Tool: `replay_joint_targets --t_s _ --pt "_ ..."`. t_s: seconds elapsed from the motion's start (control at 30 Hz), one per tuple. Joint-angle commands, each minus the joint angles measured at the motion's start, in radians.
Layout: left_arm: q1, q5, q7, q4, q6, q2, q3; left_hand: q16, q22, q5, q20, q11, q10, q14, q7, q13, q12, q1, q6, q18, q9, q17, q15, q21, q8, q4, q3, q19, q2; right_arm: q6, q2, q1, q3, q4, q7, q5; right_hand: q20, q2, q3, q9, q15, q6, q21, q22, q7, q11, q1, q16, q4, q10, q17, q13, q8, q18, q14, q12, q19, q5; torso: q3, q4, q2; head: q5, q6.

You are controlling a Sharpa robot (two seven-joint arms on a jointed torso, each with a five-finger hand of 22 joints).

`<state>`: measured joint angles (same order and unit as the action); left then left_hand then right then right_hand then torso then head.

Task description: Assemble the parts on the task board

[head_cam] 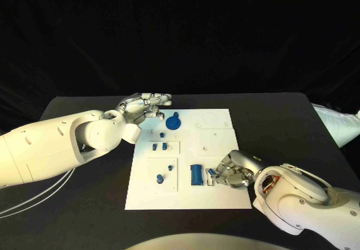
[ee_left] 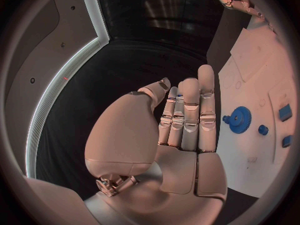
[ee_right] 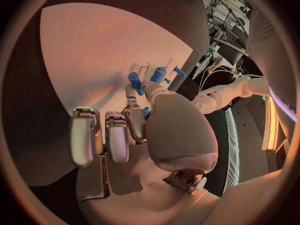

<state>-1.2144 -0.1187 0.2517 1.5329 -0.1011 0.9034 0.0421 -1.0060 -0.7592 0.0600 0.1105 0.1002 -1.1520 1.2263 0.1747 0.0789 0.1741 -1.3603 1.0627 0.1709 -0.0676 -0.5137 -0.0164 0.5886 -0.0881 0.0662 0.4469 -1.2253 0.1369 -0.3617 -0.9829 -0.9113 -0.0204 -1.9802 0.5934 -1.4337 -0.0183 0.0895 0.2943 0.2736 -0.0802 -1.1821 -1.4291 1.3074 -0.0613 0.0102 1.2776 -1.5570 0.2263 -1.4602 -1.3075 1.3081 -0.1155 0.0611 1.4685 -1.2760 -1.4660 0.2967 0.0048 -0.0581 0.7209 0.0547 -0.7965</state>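
- Table (head_cam: 285, 112): task board (head_cam: 214, 198) is being carried at its middle.
- Task board: parts are being seen mostly loose — gear (head_cam: 174, 123) at the far end, small pegs (head_cam: 159, 147) mid-board, blue cylinder (head_cam: 195, 174) near the right hand. Assembly is judged barely started.
- Left hand (head_cam: 144, 107): being held flat, fingers extended together, nothing held, just beside the gear.
- Right hand (head_cam: 234, 173): a small blue part (ee_right: 146, 112) is being pinched at the fingertips, beside the cylinder.

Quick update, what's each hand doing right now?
Left hand open, holding nothing, at the task board far corner. Right hand beside blue cylinder; pinching a small blue part. Nothing in the way.
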Motion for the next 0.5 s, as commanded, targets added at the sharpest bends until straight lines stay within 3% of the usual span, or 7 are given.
replay_joint_targets --t_s 0.03,0.13,0.5 --pt "-0.001 0.003 0.005 0.004 0.014 -0.002 -0.001 -0.006 0.002 0.005 0.004 -0.001 0.008 -0.007 -0.001 -0.001 0.007 -0.001 -0.005 0.012 0.000 0.002 0.002 -0.007 -0.004 -0.004 -0.003 -0.003 -0.009 0.025 0.005 0.001 0.000 0.004 0.004 0.046 -0.001 0.003 -0.013 0.002 -0.005 -0.013 -0.005 0.062 0.003 0.010 -0.021 -0.004 0.008 -0.035 -0.249 0.111 0.007 -0.015 0.099 -0.006 -0.031 0.029 0.0002 -0.0005 0.000 0.001 0.001" --pt "-0.001 0.003 0.005 0.005 0.015 -0.002 -0.001 -0.006 0.002 0.005 0.004 -0.001 0.008 -0.007 -0.001 -0.001 0.007 -0.001 -0.005 0.012 0.000 0.002 0.002 -0.007 -0.004 -0.004 -0.003 -0.003 -0.009 0.032 0.009 0.001 0.001 0.008 0.006 0.049 -0.001 0.005 -0.028 0.002 -0.006 -0.016 -0.005 0.062 0.003 0.010 -0.035 -0.004 0.010 -0.036 -0.250 0.113 0.008 -0.015 0.099 -0.008 -0.031 0.063 0.0008 0.0006 0.000 0.003 0.000" --pt "-0.001 0.003 0.003 0.006 0.016 -0.001 -0.001 -0.007 0.003 0.004 0.004 0.000 0.008 -0.008 0.000 -0.001 0.008 0.001 -0.005 0.011 0.000 0.003 0.001 -0.008 -0.004 -0.003 -0.004 -0.003 -0.009 0.041 0.019 0.001 0.001 0.018 0.008 0.042 0.000 0.001 -0.067 0.003 -0.006 -0.024 -0.005 0.062 0.004 0.011 -0.069 -0.005 0.024 -0.039 -0.250 0.119 0.011 -0.015 0.099 -0.015 -0.031 0.109 0.0004 -0.0001 0.000 0.004 -0.001"
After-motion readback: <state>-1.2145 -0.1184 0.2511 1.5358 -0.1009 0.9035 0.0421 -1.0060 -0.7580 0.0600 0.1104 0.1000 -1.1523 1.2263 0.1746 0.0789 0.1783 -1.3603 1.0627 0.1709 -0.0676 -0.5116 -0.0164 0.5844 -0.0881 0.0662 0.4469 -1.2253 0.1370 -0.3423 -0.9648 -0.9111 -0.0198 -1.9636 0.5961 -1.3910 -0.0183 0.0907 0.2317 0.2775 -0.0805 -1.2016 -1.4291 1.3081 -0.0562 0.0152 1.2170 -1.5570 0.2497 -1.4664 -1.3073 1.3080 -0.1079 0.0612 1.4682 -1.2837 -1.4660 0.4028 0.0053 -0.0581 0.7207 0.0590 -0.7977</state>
